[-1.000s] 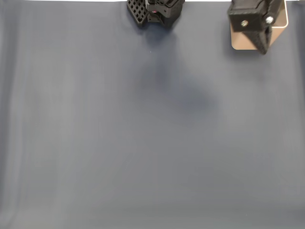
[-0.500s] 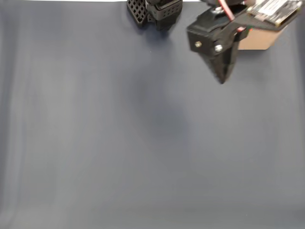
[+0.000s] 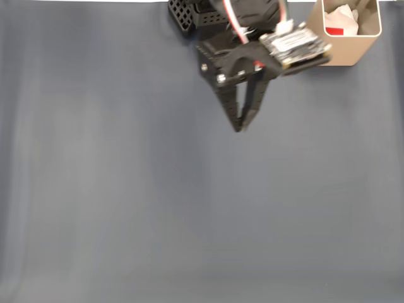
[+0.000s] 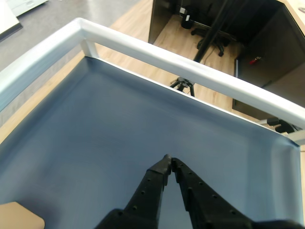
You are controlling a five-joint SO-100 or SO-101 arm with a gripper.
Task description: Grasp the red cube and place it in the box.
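In the fixed view the arm is seen swung away from the box [image 3: 366, 55] at the top right toward the middle of the dark blue cloth [image 3: 189, 208], whereas a second ago it was hung right over the box. The box is thereby uncovered, and the red cube [image 3: 335, 30] is shown lying inside it against the white lining, so the placing is judged done. The gripper [image 3: 239, 126] is carried empty, its fingers pressed together at the tips, as is confirmed in the wrist view [image 4: 168, 160].

My arm [image 3: 252, 53] is matte black plastic; silver screws, red and white cables, a circuit board [image 3: 293, 45], perforated jaws.
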